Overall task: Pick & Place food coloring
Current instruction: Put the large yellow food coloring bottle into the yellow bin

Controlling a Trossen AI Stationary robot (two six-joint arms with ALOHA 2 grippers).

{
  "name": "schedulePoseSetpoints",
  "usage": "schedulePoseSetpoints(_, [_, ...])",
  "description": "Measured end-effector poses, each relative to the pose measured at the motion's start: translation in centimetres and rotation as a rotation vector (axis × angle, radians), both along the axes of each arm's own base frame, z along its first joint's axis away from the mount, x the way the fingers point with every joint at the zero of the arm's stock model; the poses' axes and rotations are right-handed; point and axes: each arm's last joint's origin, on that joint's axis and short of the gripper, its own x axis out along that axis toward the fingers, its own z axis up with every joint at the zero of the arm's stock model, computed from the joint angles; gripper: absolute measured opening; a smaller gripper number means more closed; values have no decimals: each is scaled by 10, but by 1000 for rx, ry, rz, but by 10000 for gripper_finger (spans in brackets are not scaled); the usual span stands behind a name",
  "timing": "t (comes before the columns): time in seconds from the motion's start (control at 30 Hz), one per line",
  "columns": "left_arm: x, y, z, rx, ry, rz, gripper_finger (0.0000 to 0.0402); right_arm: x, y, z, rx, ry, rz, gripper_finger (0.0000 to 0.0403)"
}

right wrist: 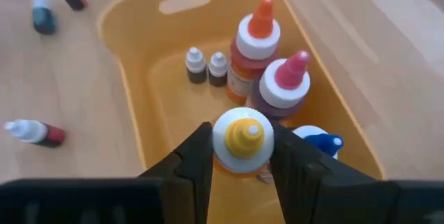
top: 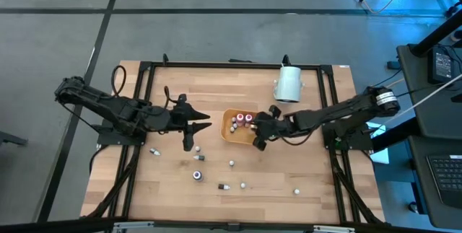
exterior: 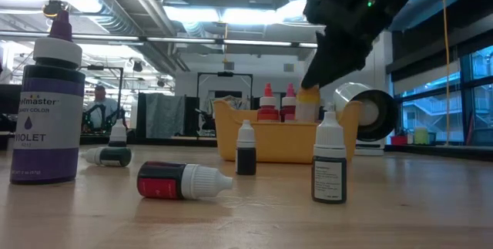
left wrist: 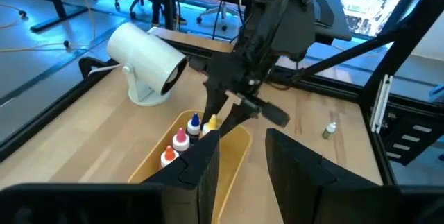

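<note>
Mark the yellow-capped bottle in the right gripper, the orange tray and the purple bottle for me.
yellow-capped bottle (right wrist: pixel 243 139): right wrist view, on its cap.
orange tray (right wrist: pixel 132 78): right wrist view, on its side wall.
purple bottle (exterior: pixel 48 126): low view, on its label.

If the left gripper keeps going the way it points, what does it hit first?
Likely the right arm: the left gripper aims over the near rim of the orange tray, with the right arm beyond. Depth is unclear.
</note>
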Motion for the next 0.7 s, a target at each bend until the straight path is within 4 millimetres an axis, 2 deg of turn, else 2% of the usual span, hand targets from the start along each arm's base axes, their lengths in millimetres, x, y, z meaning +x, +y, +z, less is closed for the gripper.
schedulePoseSetpoints(0.27, [0, 0, 0, -6, 2, -16, 114, 6, 1, -17, 1, 69, 16, 136])
schedulePoseSetpoints(0.7, [0, 0, -2, -3, 18, -20, 114, 6, 2, -18, -13, 96, 94, 144])
